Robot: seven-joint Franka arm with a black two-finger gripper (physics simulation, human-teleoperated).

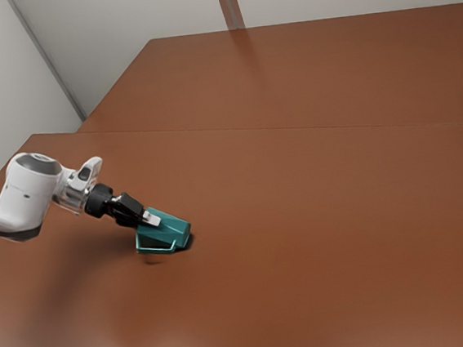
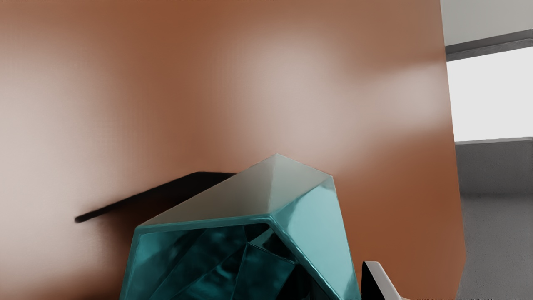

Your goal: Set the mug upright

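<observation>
At the end of the arm, the black gripper (image 1: 151,219) overlaps the upper part of the teal mug (image 1: 171,227) in the exterior view. The faceted mug is tipped over, its closed end towards the exterior view's right and its handle on the near side. In the wrist view, the mug's open mouth faces my hand and its dark inside (image 2: 216,266) shows. A small part of the gripper (image 2: 378,282) stands beside the mug's outer wall. How firmly the mug is held, if at all, is hidden.
The brown table (image 1: 304,240) extends far towards the exterior view's right, with another brown surface (image 1: 304,76) behind it. Pale walls (image 1: 118,16) rise beyond. A dark shadow (image 2: 166,193) lies beside the mug.
</observation>
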